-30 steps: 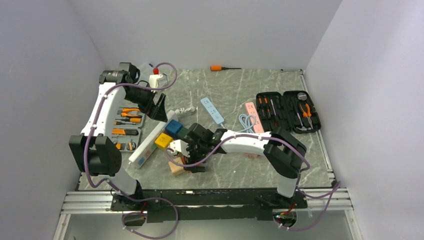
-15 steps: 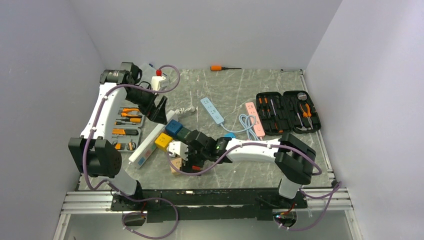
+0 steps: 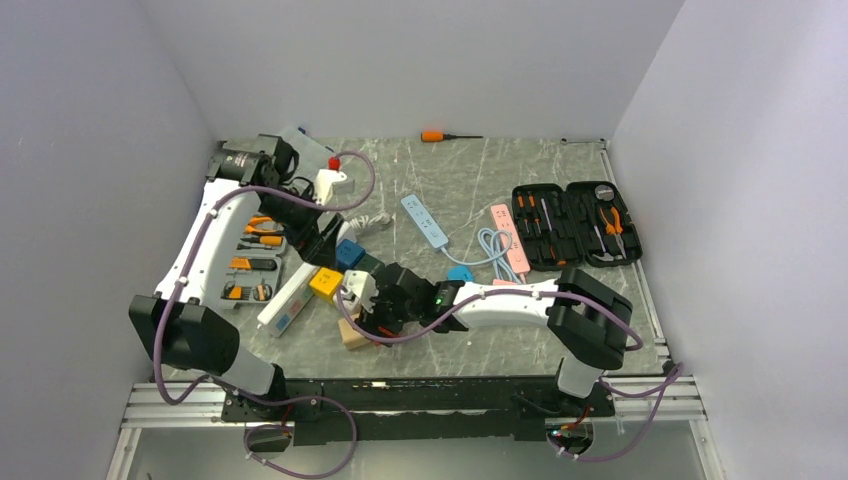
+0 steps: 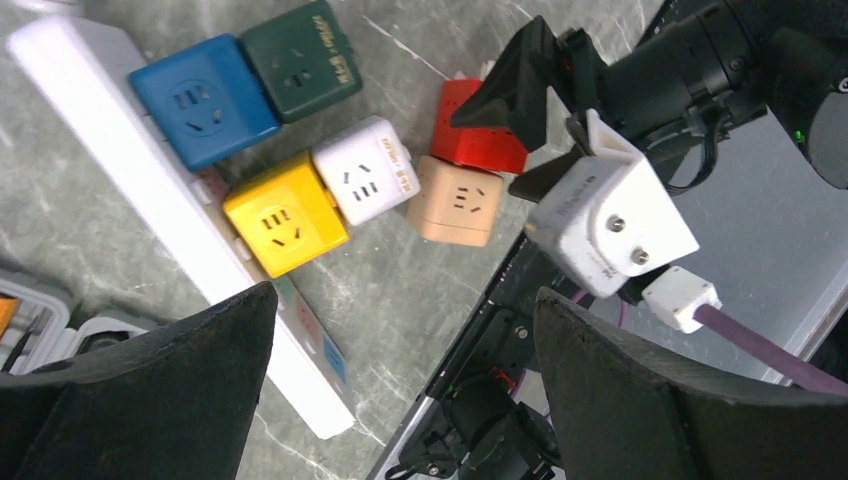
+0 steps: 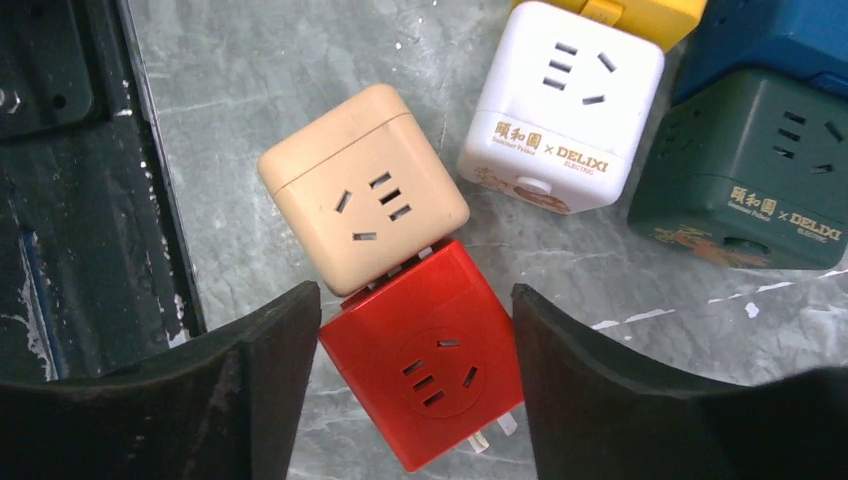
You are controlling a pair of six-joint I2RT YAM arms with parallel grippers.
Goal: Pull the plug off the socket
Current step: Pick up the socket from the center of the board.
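Observation:
A beige cube (image 5: 362, 185) is plugged by its pins into the side of a red socket cube (image 5: 425, 360); both lie on the table near its front edge. The red cube's own pins stick out free on its other side. My right gripper (image 5: 414, 291) straddles the red cube, with a finger touching each side of it. From above, the right gripper (image 3: 370, 315) covers the red cube and the beige cube (image 3: 352, 337) pokes out beside it. My left gripper (image 3: 322, 240) hangs open above the cube cluster, holding nothing; its view shows the red cube (image 4: 478, 140) and the beige cube (image 4: 457, 200).
White (image 5: 562, 105), green (image 5: 745, 170), blue (image 4: 203, 100) and yellow (image 4: 283, 213) cubes crowd just beyond, with a long white power strip (image 4: 150, 200) beside them. A tool tray (image 3: 250, 260) lies left and an open tool case (image 3: 575, 222) right. Blue (image 3: 425, 220) and pink (image 3: 510, 235) strips lie mid-table.
My right gripper has stayed over the red cube and its jaws have narrowed onto it. My left arm has moved a little nearer, over the cubes.

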